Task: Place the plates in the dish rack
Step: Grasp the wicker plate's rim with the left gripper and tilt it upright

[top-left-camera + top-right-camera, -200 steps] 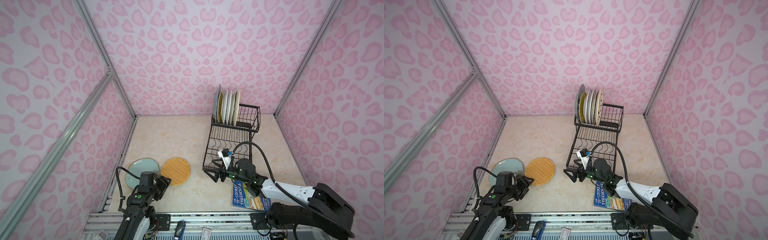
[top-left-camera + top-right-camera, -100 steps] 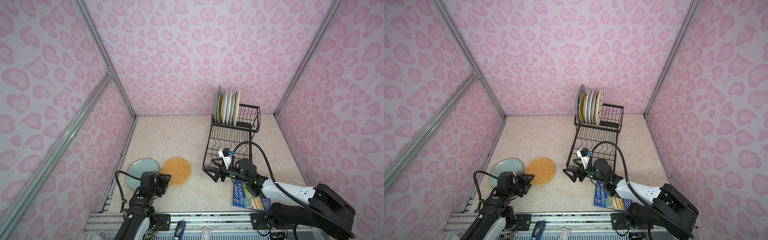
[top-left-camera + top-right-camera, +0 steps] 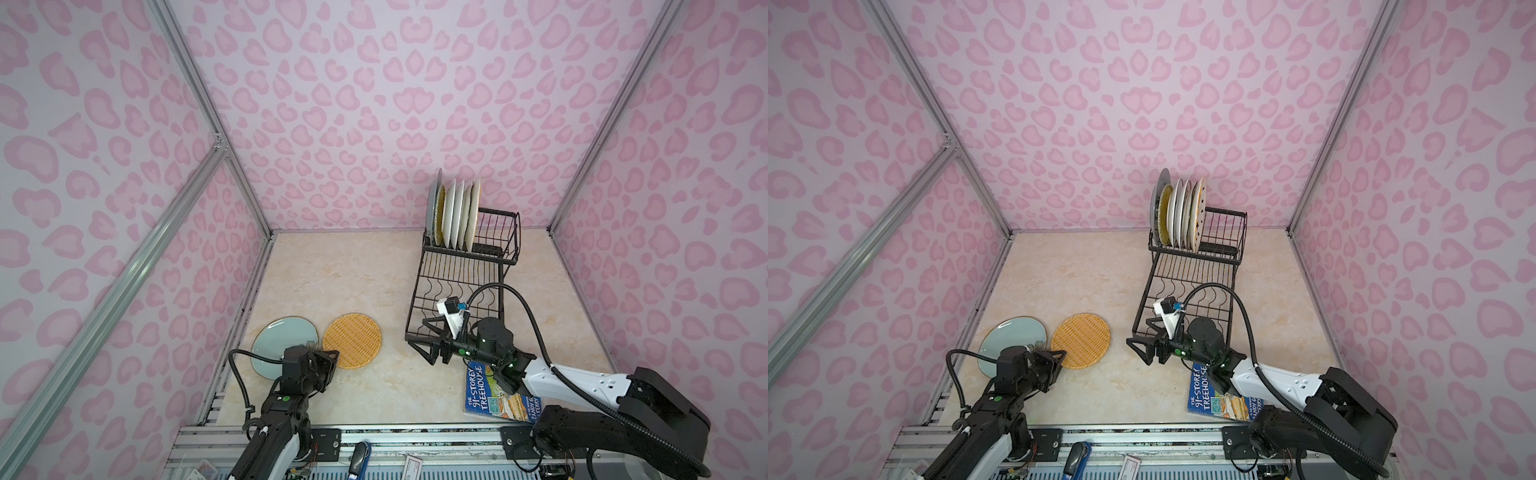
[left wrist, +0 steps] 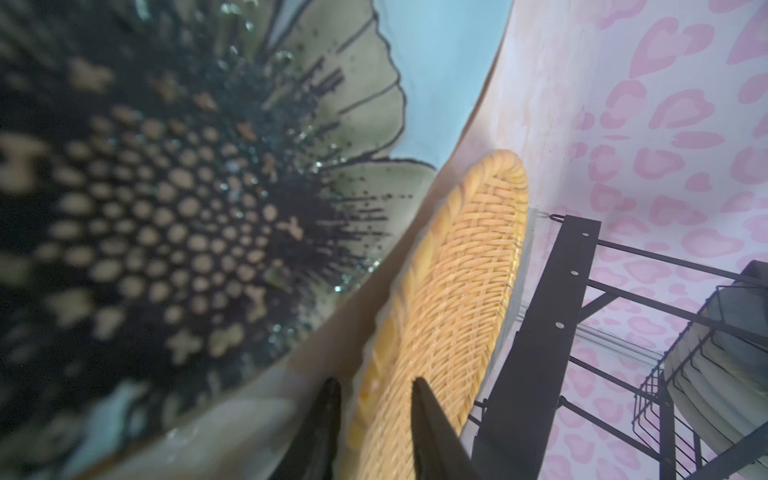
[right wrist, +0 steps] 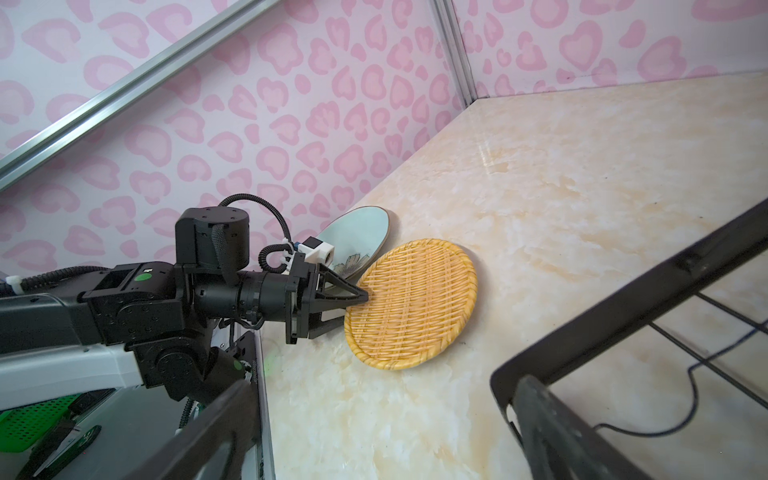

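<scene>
In both top views the left arm rises from the lower left edge, forearm stretched up the frame and wrist bent low, so the left gripper (image 5: 357, 308) points right at the near-left rim of the orange woven plate (image 3: 352, 340). Its jaws stand narrow with that rim between them: one finger (image 4: 428, 424) lies over the woven face and its partner sits just outside the edge. Whether they already pinch the plate I cannot tell. The plate lies on the marble-look table (image 3: 353, 270), lower left of centre, its edge against the pale teal plate (image 3: 278, 343), which shows a dark-centred flower print in the left wrist view. The right arm comes from the lower right corner, its white forearm slanting up and left across a blue book (image 3: 486, 399). The right gripper (image 3: 419, 334) points left just beside the near-left corner of the dish rack (image 3: 417, 291), jaws spread wide with nothing between them. The rack stands right of centre, and a row of standing plates (image 3: 455, 216) sits on edge in the raised basket at its far end, the rightmost being a star plate (image 3: 1200, 212). The book cover reads "91-STOREY TREEHOUSE", with "ANDY G" and "TERRY" near its lower edge, the rest hidden by the arm.
</scene>
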